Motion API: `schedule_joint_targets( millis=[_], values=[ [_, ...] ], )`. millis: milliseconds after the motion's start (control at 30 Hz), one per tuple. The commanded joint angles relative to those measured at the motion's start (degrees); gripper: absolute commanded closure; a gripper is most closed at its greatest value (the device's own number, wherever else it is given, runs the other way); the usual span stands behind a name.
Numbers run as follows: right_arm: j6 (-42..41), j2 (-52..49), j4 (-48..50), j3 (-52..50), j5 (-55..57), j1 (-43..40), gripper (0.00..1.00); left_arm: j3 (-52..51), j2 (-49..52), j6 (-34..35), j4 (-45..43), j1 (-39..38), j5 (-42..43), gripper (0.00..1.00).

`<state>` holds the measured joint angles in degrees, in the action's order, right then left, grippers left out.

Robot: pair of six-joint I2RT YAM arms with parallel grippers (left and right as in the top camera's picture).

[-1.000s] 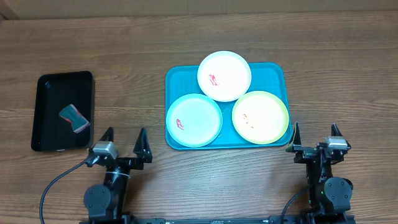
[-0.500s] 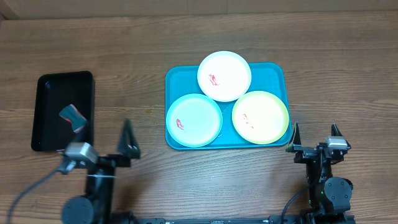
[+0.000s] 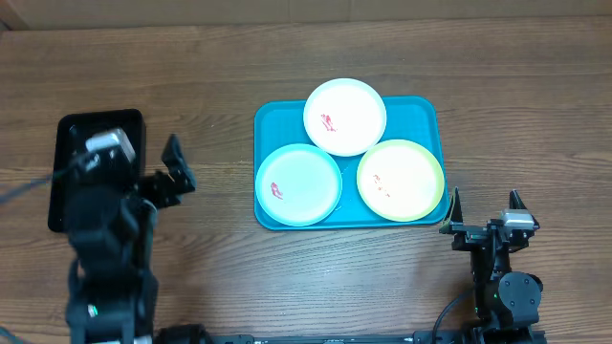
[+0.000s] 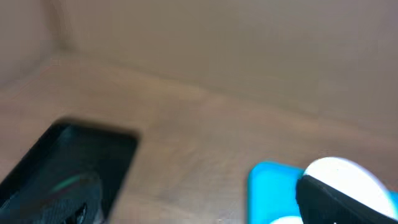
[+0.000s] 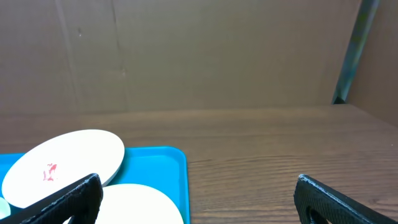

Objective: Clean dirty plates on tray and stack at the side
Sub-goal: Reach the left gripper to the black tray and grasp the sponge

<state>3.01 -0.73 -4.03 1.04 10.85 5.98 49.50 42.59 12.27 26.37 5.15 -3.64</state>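
The wide-open, empty left pincer should drop squarely into the black tray; the right pincer sits open, empty.

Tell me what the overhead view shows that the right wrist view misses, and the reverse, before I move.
Overhead only: the black tray at the left with the left arm over it, and the aqua plate with its red smear. Right wrist only: the upper part of the brown back wall and a metal post at the right. Both: the white plate with its red smear, the yellow-green plate, the blue tray and the open right gripper.
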Motion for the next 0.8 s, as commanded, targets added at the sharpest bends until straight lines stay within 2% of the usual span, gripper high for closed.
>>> schedule_joint_targets(
  millis=[0, 67, 233, 433, 667, 767],
  values=[
    [0.1, 0.6, 0.3, -0.6, 0.0, -0.4, 0.0, 11.5, 8.0, 4.6, 7.1, 2.8, -11.6, 0.0],
    [0.1, 0.6, 0.3, -0.6, 0.0, -0.4, 0.0, 17.0, 13.5, 7.4, 11.6, 5.3, -11.3, 0.0],
    [0.0, 0.5, 0.3, -0.6, 0.0, -0.4, 0.0, 25.9, 25.1, 7.4, 16.5, 11.4, -8.2, 0.0],
    [0.1, 0.6, 0.3, -0.6, 0.0, -0.4, 0.0, 26.3, 33.2, 7.0, 15.6, 14.0, -9.0, 0.0],
    [0.1, 0.5, 0.3, -0.6, 0.0, -0.4, 0.0, 26.3, 43.9, 7.1, 15.6, 22.3, -9.4, 0.0],
    [0.1, 0.6, 0.3, -0.6, 0.0, -0.4, 0.0, 26.3, 47.7, 7.7, 15.4, 25.4, -5.7, 0.0]
  ],
)
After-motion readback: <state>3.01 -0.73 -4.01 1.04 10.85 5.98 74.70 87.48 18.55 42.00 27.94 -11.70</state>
